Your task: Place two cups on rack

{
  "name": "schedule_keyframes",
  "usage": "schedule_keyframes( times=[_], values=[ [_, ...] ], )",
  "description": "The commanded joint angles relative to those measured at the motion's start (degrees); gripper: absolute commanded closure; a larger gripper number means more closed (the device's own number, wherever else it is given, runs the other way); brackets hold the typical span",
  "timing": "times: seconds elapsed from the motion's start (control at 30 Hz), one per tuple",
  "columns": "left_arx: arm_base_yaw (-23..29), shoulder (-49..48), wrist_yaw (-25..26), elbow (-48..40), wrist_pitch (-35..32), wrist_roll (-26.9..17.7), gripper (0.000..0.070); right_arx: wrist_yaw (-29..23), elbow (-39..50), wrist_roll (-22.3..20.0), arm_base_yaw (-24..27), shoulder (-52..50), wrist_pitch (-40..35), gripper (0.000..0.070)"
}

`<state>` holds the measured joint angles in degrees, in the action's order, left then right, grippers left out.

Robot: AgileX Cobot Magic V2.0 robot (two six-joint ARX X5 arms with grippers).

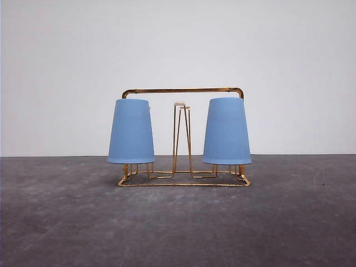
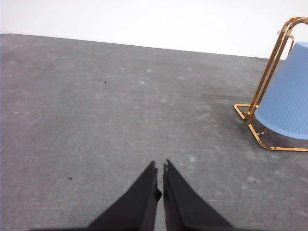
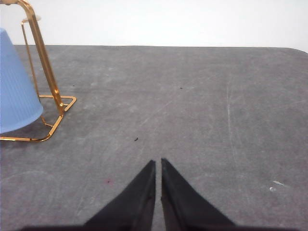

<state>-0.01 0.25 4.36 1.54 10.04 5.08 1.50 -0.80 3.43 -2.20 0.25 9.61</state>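
A gold wire rack (image 1: pixel 183 90) stands mid-table in the front view. Two light-blue ribbed cups hang upside down on its pegs: one cup (image 1: pixel 131 132) at the left end, the other cup (image 1: pixel 226 131) at the right end. A bare white-tipped peg (image 1: pixel 180 104) rises between them. My left gripper (image 2: pixel 160 168) is shut and empty above bare table, well away from the rack's corner (image 2: pixel 250 115) and its cup (image 2: pixel 286 101). My right gripper (image 3: pixel 158 164) is shut and empty too, apart from the rack (image 3: pixel 57 103) and cup (image 3: pixel 14 91).
The grey table top (image 1: pixel 178 222) stretches around the rack on all sides. A plain white wall (image 1: pixel 178 44) closes the back. Small dark specks (image 3: pixel 136 139) lie on the surface.
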Motion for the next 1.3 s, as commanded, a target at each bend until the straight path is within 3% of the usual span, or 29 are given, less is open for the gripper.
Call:
schedule_keyframes(
  times=[0.0,1.27],
  values=[
    [0.0,0.0,-0.1,-0.8,-0.9,-0.9,0.0700,0.0,0.1,0.6,0.1,0.0,-0.6,0.0683],
    [0.0,0.0,-0.1,-0.8,-0.9,-0.9,0.0700,0.0,0.1,0.6,0.1,0.0,-0.6,0.0683]
  ],
)
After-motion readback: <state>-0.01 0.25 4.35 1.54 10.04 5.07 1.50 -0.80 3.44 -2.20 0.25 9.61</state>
